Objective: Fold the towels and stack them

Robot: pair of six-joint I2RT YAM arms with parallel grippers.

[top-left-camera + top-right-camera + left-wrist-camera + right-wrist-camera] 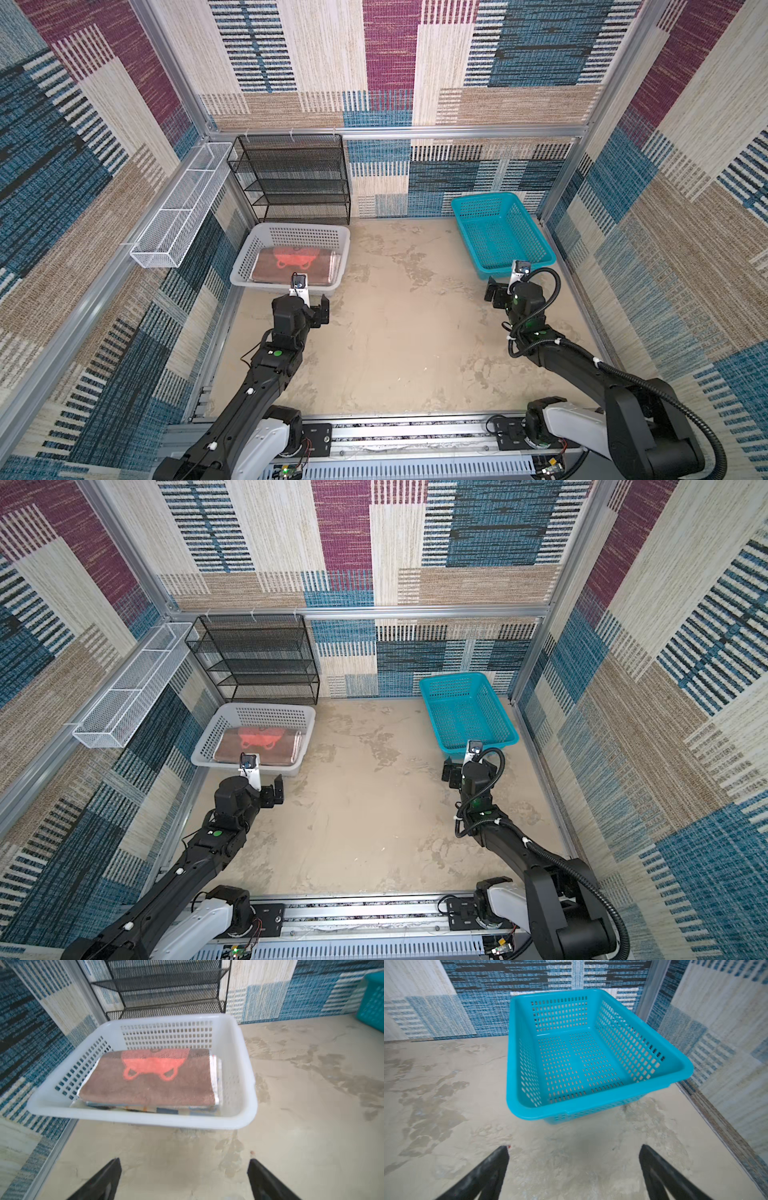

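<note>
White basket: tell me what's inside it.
In the white basket lies a folded brown towel with a coral figure, on top of other towels. Only their edges show; their number and faces are covered.

Both top views: from high above the near edge of the desk (395,353), tilted steeply down toward the back wall (374,62), far enough to take in the whole desk; almost the same scene, shifted slightly sideways. Left wrist view: low and close, looking past the left hand (184,1160) to the white basket (145,1121), a corner of the teal basket (372,1001) also caught. Right wrist view: low and close, past the right hand (574,1146), facing the teal basket, shared with the left wrist view.
</note>
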